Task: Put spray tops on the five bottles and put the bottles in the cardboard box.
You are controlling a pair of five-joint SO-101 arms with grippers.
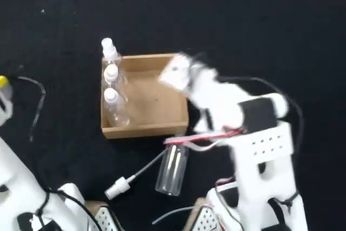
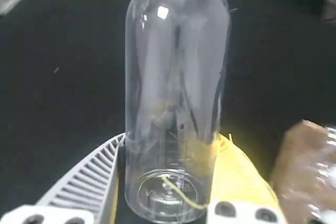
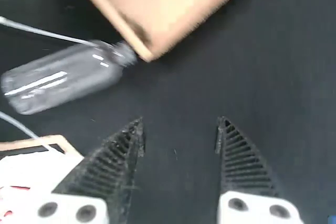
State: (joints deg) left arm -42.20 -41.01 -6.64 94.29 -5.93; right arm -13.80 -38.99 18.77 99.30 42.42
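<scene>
A: Any print on the box [image 1: 143, 130]?
B: None that can be read; plain brown walls.
A: The clear bottle [image 2: 176, 77]?
B: Bare plastic; no label or number legible.
A: The lying bottle [image 1: 172, 169]?
B: The same; only glints.
A: The standing bottles [image 1: 112, 77]?
B: Too blurred; nothing readable.

high cam top-down; wrist cams close, all share box [image 1: 154, 101].

The bottle [image 2: 176, 93] is glossy clear plastic, the box [image 1: 151, 106] matt cardboard, the table [image 1: 243, 25] matt black cloth
</scene>
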